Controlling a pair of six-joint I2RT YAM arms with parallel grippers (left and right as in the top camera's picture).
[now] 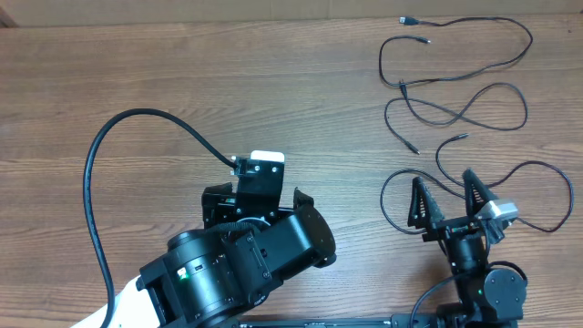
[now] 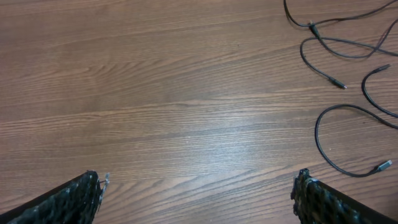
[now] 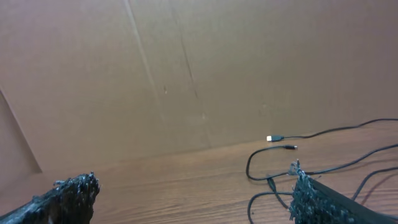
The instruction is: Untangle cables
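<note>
black cables (image 1: 402, 86) seen loosely crossed, left tool (image 2: 199, 186) and right tool (image 1: 446, 196) held open, empty, one strand judged to be pinched next.

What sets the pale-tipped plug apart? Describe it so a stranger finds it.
On the wooden table, look to the far right corner where the black cables lie. The plug is the farthest cable end there; its tip is pale, its neighbours' dark.

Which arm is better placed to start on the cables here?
Right. The right gripper is open with the cables looping beside it; the left gripper is over bare wood, farther away.
</note>
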